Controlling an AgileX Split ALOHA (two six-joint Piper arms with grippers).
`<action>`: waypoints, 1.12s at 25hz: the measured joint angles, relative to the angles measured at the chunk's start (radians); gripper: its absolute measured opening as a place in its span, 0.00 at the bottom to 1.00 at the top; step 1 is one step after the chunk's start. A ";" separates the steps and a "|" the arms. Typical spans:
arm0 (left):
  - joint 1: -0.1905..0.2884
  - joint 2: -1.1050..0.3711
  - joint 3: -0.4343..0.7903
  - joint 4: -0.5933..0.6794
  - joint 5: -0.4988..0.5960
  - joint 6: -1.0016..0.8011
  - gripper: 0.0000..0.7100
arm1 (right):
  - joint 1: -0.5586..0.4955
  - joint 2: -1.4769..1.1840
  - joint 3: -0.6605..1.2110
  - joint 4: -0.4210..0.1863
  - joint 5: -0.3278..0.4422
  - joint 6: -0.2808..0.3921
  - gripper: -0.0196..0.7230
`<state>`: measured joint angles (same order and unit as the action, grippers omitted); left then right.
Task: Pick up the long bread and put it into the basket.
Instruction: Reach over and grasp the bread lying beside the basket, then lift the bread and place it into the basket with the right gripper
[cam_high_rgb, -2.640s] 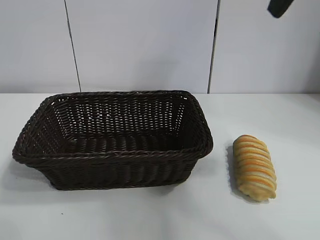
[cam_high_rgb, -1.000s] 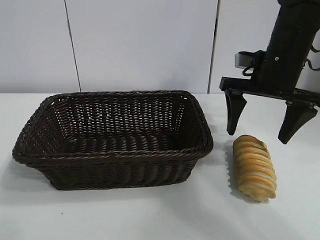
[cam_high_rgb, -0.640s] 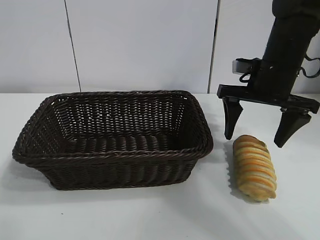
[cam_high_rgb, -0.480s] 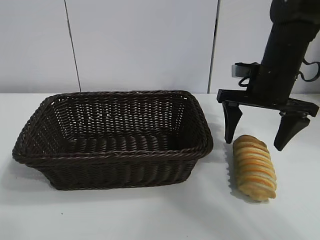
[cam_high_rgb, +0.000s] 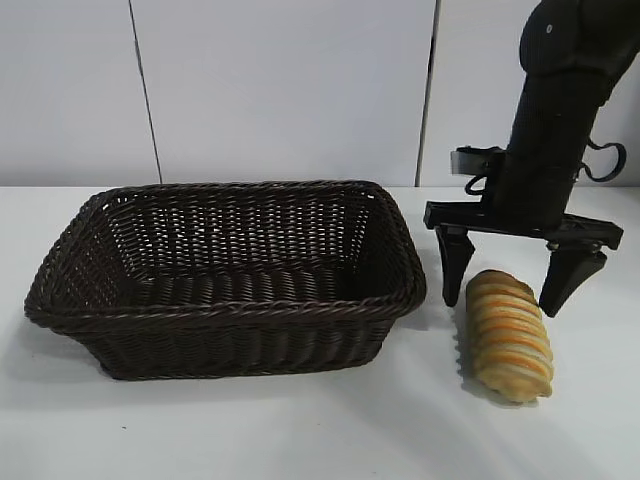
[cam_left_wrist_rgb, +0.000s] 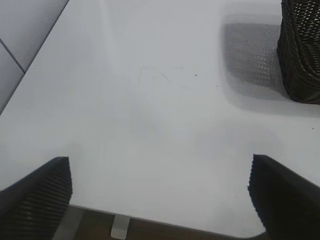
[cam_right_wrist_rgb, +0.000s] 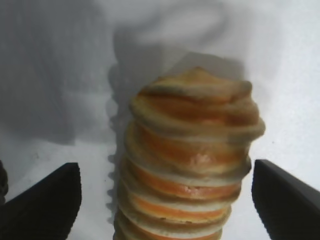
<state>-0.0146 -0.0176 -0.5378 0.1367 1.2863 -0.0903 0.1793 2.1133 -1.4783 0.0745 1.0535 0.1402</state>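
The long bread lies on the white surface at the lower right of the exterior frame, just beside the basket's right end and clear of it; the basket holds nothing. The loaf's long axis runs from the back of the surface toward the camera, roughly parallel to the basket's short side. The right claw points down over the loaf's far end, one finger on each side of it, so the fingers span the short width across the long axis. In the right wrist view the fingers flank the loaf with gaps on both sides: the claw is open at a moderate width and holds nothing. The left claw is parked wide open over bare surface on the basket's far side from the loaf. Judgement: the right arm is much the nearer, and the grasp appears imminent, with the fingers set toward the loaf's far end, not its middle.
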 joint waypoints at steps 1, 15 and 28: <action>0.000 0.000 0.000 0.000 0.000 0.000 0.98 | 0.000 0.000 0.000 -0.003 0.002 0.003 0.48; 0.000 0.000 0.000 0.000 0.000 0.000 0.98 | 0.000 -0.087 -0.070 -0.065 0.113 0.016 0.11; 0.000 0.000 0.000 0.000 0.000 0.000 0.98 | 0.000 -0.428 -0.231 -0.094 0.183 -0.012 0.11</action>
<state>-0.0146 -0.0176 -0.5378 0.1367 1.2863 -0.0903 0.1793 1.6850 -1.7090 -0.0190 1.2366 0.1278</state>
